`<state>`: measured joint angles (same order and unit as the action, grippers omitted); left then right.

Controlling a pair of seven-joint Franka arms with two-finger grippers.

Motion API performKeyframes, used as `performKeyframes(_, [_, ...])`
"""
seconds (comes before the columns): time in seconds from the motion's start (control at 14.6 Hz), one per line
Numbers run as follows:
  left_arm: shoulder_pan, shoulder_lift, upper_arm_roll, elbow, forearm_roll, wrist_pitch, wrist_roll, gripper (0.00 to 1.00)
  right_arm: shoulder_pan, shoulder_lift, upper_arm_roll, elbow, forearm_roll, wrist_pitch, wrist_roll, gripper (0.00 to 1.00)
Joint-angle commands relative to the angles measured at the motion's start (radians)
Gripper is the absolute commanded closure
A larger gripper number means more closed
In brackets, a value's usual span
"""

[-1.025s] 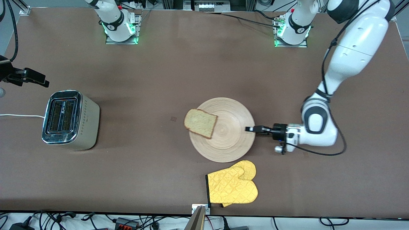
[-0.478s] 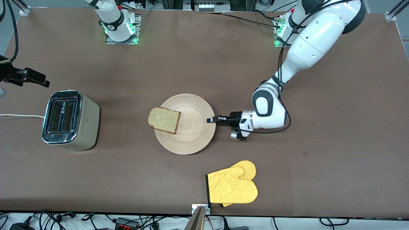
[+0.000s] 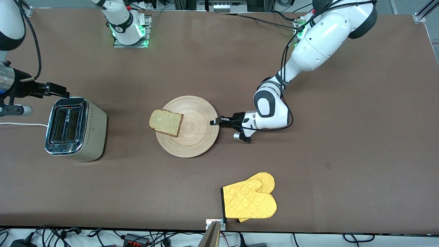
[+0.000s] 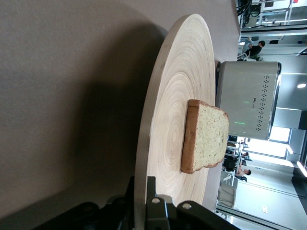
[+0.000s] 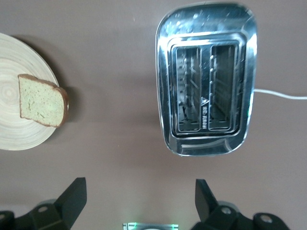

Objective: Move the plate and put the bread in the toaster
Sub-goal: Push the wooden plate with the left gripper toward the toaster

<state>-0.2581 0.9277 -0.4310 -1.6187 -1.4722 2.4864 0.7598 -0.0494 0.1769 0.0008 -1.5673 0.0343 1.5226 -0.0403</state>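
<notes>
Left gripper (image 3: 215, 122): fingers clamped on the plate (image 3: 192, 137) rim, at the edge toward the left arm's end. Bread (image 3: 165, 122) lies on the plate, overhanging the edge toward the toaster (image 3: 73, 128). Right gripper (image 3: 60, 92): fingers spread, empty, above the table just beside the toaster.

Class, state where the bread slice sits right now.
In the front view, the bread lies on the plate, overhanging its rim toward the toaster.

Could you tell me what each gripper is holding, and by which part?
The left gripper grips the plate by its rim; the right gripper, open above the toaster, holds nothing.
</notes>
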Motion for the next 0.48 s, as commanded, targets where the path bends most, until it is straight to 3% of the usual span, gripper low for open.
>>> performKeyframes(0.0, [0.007, -0.001, -0.003, 0.008, -0.050, -0.004, 0.050, 0.61, 0.017, 0.030, 0.002, 0.000, 0.021, -0.018, 0.017, 0.00])
performKeyframes(0.07, [0.005, -0.003, 0.001, 0.005, -0.048, -0.004, 0.061, 0.01, 0.040, 0.051, 0.001, -0.005, 0.039, -0.019, 0.020, 0.00])
performKeyframes(0.27, [0.022, -0.016, 0.003, -0.003, -0.045, -0.004, 0.062, 0.00, 0.051, 0.062, 0.001, -0.058, 0.174, -0.009, 0.125, 0.00])
performKeyframes(0.41, [0.045, -0.046, 0.006, -0.015, -0.037, -0.009, 0.061, 0.00, 0.058, 0.050, 0.002, -0.114, 0.207, 0.027, 0.203, 0.00])
